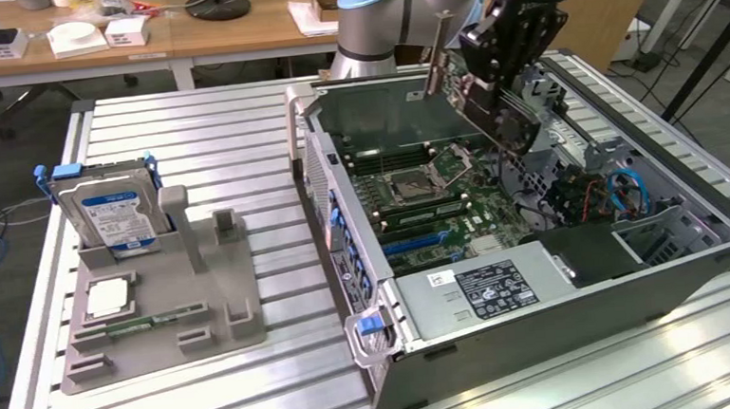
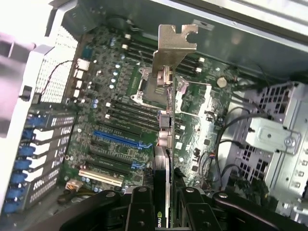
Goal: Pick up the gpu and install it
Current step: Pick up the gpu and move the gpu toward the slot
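The claw (image 2: 165, 208) is clenched on the gpu (image 2: 173, 45), its black fingers (image 2: 139, 211) pinching the card from both faces, so the wrist camera looks straight along the thin edge toward the grey metal bracket at the far end. In the exterior view the gripper (image 1: 506, 96) hangs over the open computer case (image 1: 673, 271) with the gpu (image 1: 497, 128) on edge above the motherboard (image 1: 455, 208), apart from the board by the look of it. So the pick-up is done and this is the carry-and-align stage of the install. Below the card lie the expansion slots, a long blue slot (image 2: 118, 139) among them. By my reading, seating calls for the card's bottom edge square over a slot and the bracket against the case's rear wall. Off to the exterior view's left, the grey parts holder (image 1: 156, 312) carries a hard drive (image 1: 105, 206).
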{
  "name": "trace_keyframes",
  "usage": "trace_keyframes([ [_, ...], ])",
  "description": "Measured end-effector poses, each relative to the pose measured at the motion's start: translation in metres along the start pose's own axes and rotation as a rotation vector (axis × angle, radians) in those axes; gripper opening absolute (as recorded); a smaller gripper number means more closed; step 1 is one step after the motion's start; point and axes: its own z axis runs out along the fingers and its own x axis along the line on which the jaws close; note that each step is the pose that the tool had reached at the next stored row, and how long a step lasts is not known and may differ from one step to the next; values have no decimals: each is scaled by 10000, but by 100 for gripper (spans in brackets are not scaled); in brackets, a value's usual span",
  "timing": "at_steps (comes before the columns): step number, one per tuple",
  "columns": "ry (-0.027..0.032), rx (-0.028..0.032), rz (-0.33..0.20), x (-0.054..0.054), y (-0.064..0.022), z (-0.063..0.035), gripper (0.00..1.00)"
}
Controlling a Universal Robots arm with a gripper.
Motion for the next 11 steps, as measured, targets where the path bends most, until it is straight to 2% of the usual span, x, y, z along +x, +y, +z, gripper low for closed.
trace_keyframes([
  [11,80,-48,-1942,0,0,0,26],
])
